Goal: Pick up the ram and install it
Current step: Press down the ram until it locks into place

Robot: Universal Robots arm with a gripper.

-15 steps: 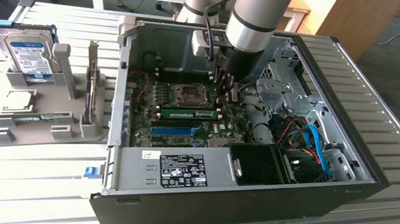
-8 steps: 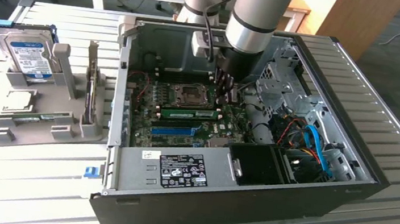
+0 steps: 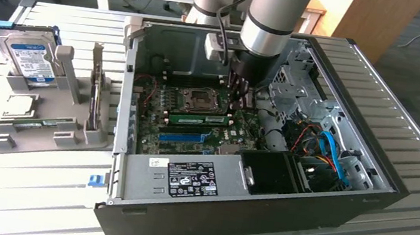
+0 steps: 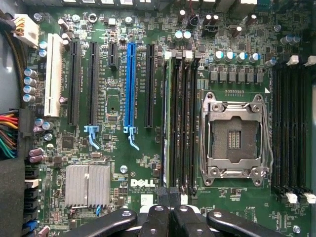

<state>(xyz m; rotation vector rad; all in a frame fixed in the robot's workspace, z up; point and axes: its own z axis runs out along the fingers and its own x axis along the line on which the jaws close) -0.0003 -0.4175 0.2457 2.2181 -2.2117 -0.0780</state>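
Note:
The ram (image 3: 198, 118) is a long green stick lying in a slot on the motherboard inside the open computer case (image 3: 360, 199), beside the CPU socket (image 3: 196, 98). In the wrist view the ram (image 4: 166, 123) shows edge-on as a thin green strip in the slot row next to the socket. My gripper (image 3: 238, 100) hangs down inside the case, just above one end of the stick. Its black fingers (image 4: 170, 217) are shut together with nothing between them, over that end of the slot. Whether they touch the stick I cannot tell.
A grey holder (image 3: 42, 115) beside the case carries a silver hard drive (image 3: 29, 56) and another green stick (image 3: 33, 123). A long blue expansion slot (image 4: 131, 84), a heatsink (image 4: 88, 185), the power supply (image 3: 186, 178) and a bundle of cables (image 3: 326, 150) surround the work spot.

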